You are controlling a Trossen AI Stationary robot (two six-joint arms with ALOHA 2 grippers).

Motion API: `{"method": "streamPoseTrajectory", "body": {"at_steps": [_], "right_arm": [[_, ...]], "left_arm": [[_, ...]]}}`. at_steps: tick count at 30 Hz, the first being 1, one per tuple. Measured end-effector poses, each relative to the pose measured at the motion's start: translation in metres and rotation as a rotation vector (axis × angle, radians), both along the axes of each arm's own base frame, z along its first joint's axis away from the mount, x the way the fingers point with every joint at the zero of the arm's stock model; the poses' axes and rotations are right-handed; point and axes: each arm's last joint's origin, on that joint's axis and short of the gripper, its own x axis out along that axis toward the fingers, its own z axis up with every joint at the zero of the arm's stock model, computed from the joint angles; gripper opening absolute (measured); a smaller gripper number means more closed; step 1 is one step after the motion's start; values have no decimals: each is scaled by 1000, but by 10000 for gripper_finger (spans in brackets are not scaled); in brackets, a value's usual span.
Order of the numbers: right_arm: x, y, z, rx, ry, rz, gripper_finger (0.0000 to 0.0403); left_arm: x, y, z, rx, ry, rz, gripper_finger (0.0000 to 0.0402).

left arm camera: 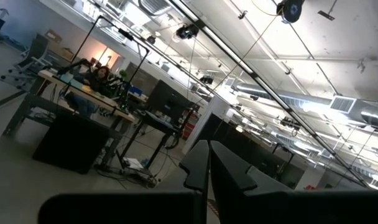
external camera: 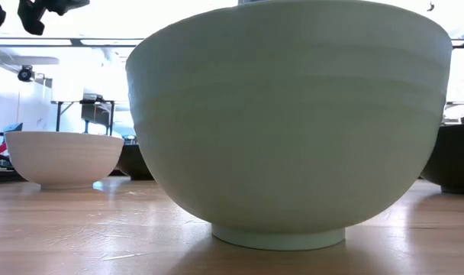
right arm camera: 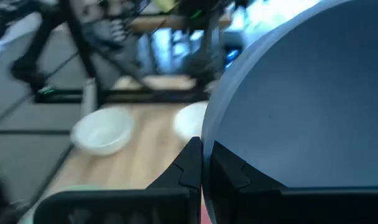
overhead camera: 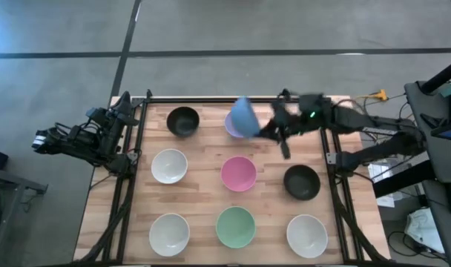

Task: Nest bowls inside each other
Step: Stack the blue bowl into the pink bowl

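My right gripper [overhead camera: 268,130] is shut on the blue bowl [overhead camera: 244,116], which is tipped on edge over the lavender bowl [overhead camera: 231,127] at the table's far side. Resting on their feet on the table are a black bowl [overhead camera: 183,121], a white bowl [overhead camera: 169,165], the pink bowl [overhead camera: 238,173], a second black bowl [overhead camera: 302,182], two more white bowls [overhead camera: 169,233] [overhead camera: 307,235] and the mint green bowl [overhead camera: 235,226]. The mint green bowl [external camera: 285,122] fills the low view. My left gripper [left arm camera: 207,167] is shut, off the table's left edge, pointing up into the room. My right gripper holds the blue bowl by its rim [right arm camera: 204,134], pinched between the two fingers, one finger [right arm camera: 188,165] on one side of the wall and the other [right arm camera: 229,171] on the opposite side. The bowl is lifted clear and tilted steeply, above the lavender bowl.
The bowls stand in three rows on the wooden table [overhead camera: 203,196], with bare wood between them. Black frame rails [overhead camera: 129,185] run along the left and right edges. My left arm [overhead camera: 84,137] is parked outside the left rail. Desks and equipment fill the room beyond.
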Motion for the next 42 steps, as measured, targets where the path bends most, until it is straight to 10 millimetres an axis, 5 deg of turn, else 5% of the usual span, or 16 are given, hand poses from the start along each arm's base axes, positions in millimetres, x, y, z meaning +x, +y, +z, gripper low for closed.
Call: {"method": "streamPoseTrajectory", "body": {"at_steps": [8,13,18,25,42], "right_arm": [[56,72,-47,-78,189,254,9],[81,94,-59,-321,351,292,9],[99,101,-73,-549,570,355,9],[108,103,-112,-534,822,398,9],[111,107,-150,-468,964,313,9]], "left_arm": [[2,0,-3,3,18,1,0],[6,-1,-5,7,43,1,0],[9,-2,-6,7,56,2,0],[9,-2,-6,5,56,3,0],[10,-2,-6,2,58,4,0]]}}
